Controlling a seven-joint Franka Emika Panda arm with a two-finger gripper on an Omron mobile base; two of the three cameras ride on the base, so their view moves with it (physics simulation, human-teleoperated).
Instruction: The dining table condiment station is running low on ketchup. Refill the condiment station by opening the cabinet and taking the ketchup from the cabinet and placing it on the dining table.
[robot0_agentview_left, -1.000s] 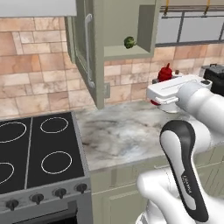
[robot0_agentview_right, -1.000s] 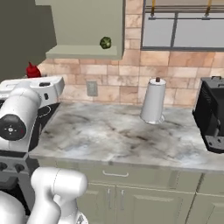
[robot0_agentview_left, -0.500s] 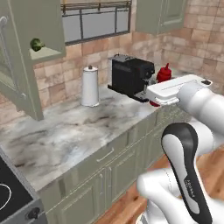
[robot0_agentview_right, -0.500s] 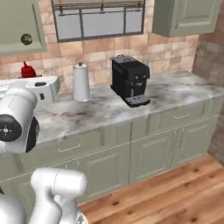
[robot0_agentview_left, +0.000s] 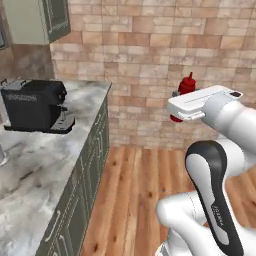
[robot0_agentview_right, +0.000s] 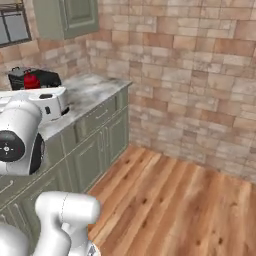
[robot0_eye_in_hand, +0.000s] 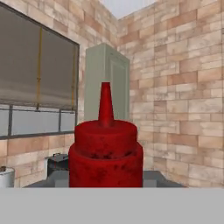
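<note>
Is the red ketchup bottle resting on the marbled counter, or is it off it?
Apart. In the left base view the red ketchup bottle hangs at the gripper, out over the wooden floor, well clear of the marbled counter.

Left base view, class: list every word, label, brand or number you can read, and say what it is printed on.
Robot arm: a small line of light lettering runs down its black forearm panel, too small and blurred to read.
Coffee machine: a faint pale mark on its front, unreadable.
Ketchup bottle: no label visible.
Nothing can be quoted.

black coffee machine (robot0_agentview_left: 34, 105) on marbled counter (robot0_agentview_left: 30, 165), brick wall (robot0_agentview_left: 165, 60) behind, wood floor (robot0_agentview_right: 170, 200), window with blind (robot0_eye_in_hand: 37, 87).
</note>
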